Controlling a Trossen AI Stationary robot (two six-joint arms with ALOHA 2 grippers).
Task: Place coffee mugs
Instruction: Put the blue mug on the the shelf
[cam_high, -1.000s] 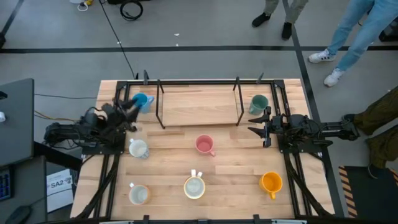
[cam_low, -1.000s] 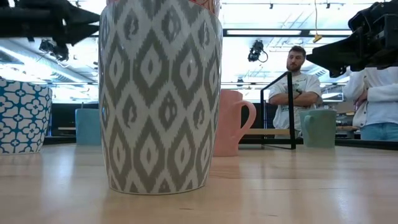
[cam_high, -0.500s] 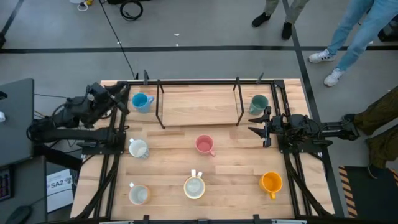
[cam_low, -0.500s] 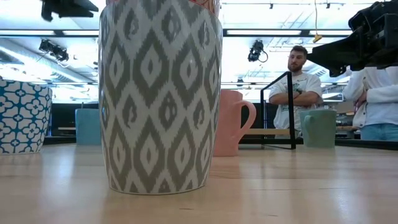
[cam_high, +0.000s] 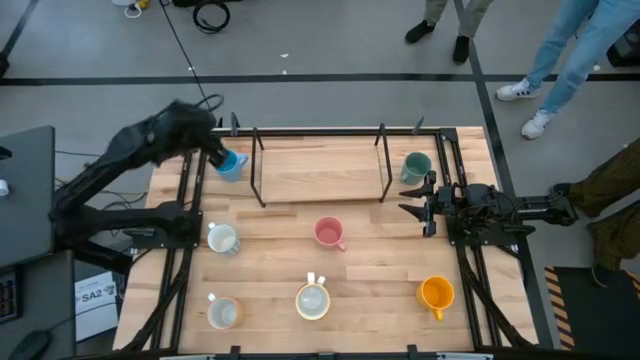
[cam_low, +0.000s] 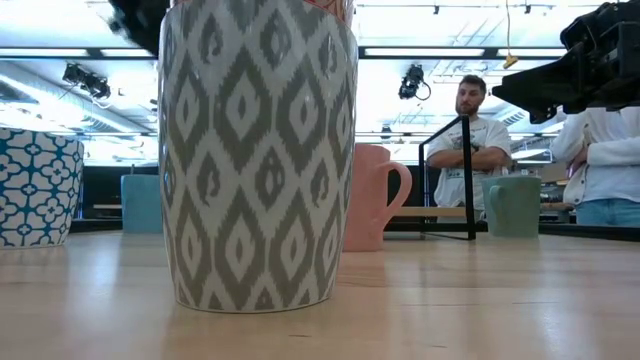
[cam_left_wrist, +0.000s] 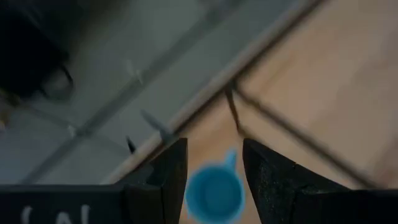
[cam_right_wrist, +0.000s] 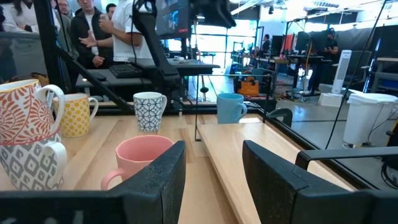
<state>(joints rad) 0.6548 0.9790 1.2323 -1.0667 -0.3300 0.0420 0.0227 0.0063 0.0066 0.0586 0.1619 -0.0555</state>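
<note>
My left gripper (cam_high: 218, 152) is open and hangs high above the blue mug (cam_high: 228, 163), pointing down. In the left wrist view the blue mug (cam_left_wrist: 214, 193) shows small between the fingers (cam_left_wrist: 214, 146), untouched, standing on its base near the table's far-left corner. My right gripper (cam_high: 408, 197) is open and waits level at the right, just near of the dark green mug (cam_high: 415, 167). The pink mug (cam_high: 328, 233), a white mug (cam_high: 222, 239), a pale mug (cam_high: 222, 312), the orange mug (cam_high: 436, 293) and stacked patterned mugs (cam_high: 312, 300) stand on the table.
A black metal frame (cam_high: 258, 165) stands over a raised wooden board (cam_high: 320, 170) at the far middle, between the blue and green mugs. The grey-patterned mug (cam_low: 258, 150) stands close before the low camera. People stand beyond the far and right edges.
My left arm has drawn back from beside the blue mug toward the table's left edge, then swung over the mug, tipping its gripper to point down. The blue mug has stayed in place.
</note>
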